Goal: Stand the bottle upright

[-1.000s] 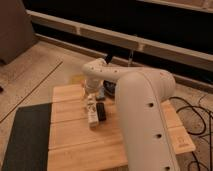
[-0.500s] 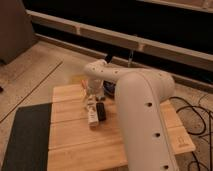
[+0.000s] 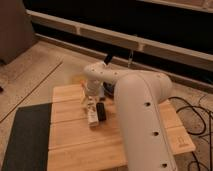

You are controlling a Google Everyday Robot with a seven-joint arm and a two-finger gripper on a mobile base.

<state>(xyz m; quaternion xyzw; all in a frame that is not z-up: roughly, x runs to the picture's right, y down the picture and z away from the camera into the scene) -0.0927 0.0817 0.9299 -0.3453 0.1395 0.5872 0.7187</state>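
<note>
The bottle (image 3: pixel 92 117) is small, slim and whitish, and lies on its side on the wooden table (image 3: pixel 75 145), its length running away from the camera. A flat black bar (image 3: pixel 101 111) lies right beside it on the right. My gripper (image 3: pixel 90 101) hangs from the white arm (image 3: pixel 135 110) and points down over the bottle's far end, very close to it or touching it. The arm's wrist hides the table just behind the gripper.
A dark mat (image 3: pixel 27 135) lies on the floor to the left of the table. Black cables (image 3: pixel 196 117) lie on the floor to the right. A wall with a long ledge (image 3: pixel 150 45) runs behind the table.
The gripper has stayed over the bottle's far end with barely any shift. The bottle and the black bar lie where they were.
</note>
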